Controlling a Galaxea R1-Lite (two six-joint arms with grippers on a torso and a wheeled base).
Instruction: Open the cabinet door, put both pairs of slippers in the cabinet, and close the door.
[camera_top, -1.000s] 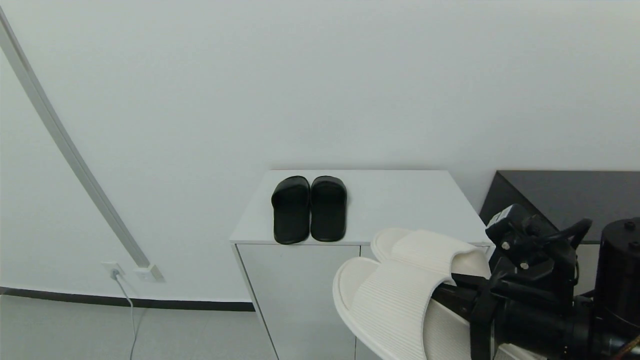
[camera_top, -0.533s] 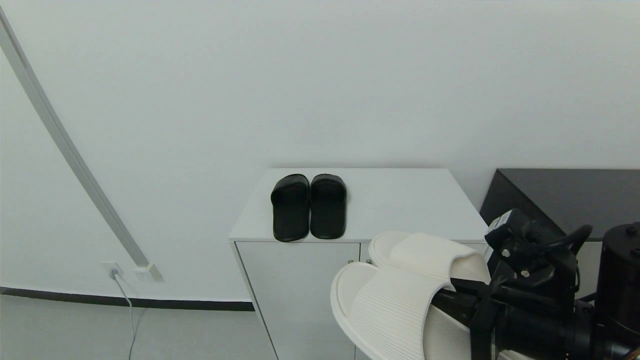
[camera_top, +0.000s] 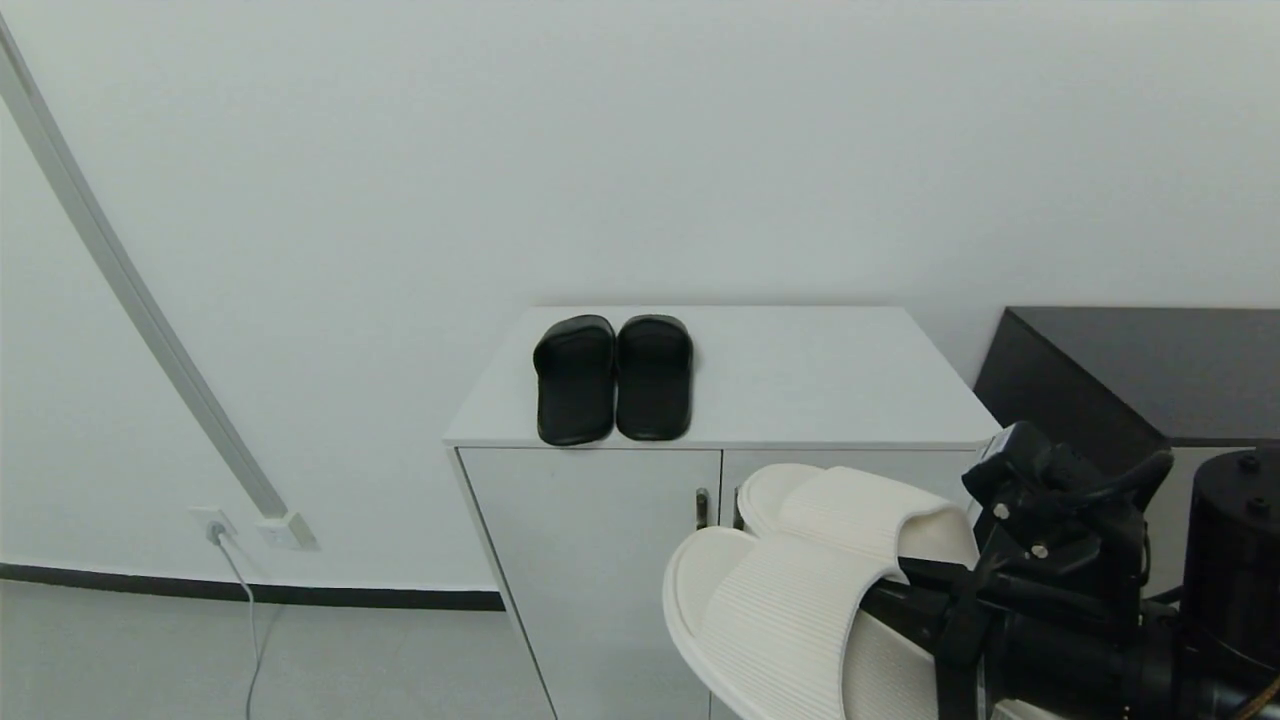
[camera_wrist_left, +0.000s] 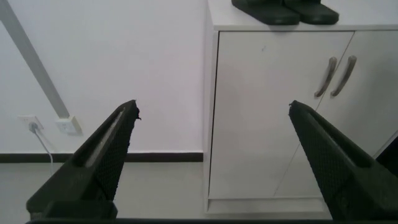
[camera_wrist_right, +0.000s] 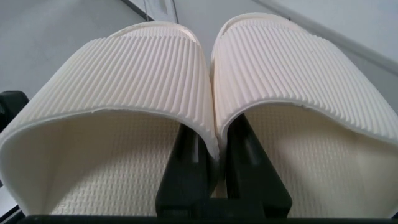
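Right gripper (camera_wrist_right: 216, 140): pinched narrow on the white slippers (camera_wrist_right: 124, 81), dark fingers (camera_wrist_right: 186, 168) slid one under each ribbed strap, clamping the two inner strap edges together. From the head view, the same right gripper (camera_top: 905, 590) low at the right, carrying the white slippers (camera_top: 790, 600) side by side, toes pointing away from the wrist toward the cabinet (camera_top: 800, 385). Held before the right-hand door, below the level of the cabinet top; touching the door or not, impossible to tell.

Left gripper (camera_wrist_left: 212, 106): spread wide, holding nothing, both fingers (camera_wrist_left: 106, 155) aimed at the cabinet (camera_wrist_left: 261, 124) front and apart from it. Framed between them, the wall and the left part of the left door; the pair of handles (camera_wrist_left: 336, 76) up and to the right of the right fingertip.

Farther out: both doors shut, two slim upright handles (camera_top: 702, 508) just beside each other at the middle seam, close by the toe of the farther white slipper in the head view. On the cabinet top, toward its left front, the black slippers (camera_top: 612, 378), side by side and touching, heels at the front edge and hanging slightly over it. Well apart from both grippers. Seen from the left wrist too, black slippers (camera_wrist_left: 286, 7) at that same edge above the left door.

Beyond: white wall, a slanted pale cable duct (camera_top: 130, 290) running down to a wall socket (camera_top: 212, 522), a cable (camera_top: 250, 640) hanging from it to the grey floor (camera_top: 120, 660). Just right of the cabinet, a dark tabletop (camera_top: 1150, 365).
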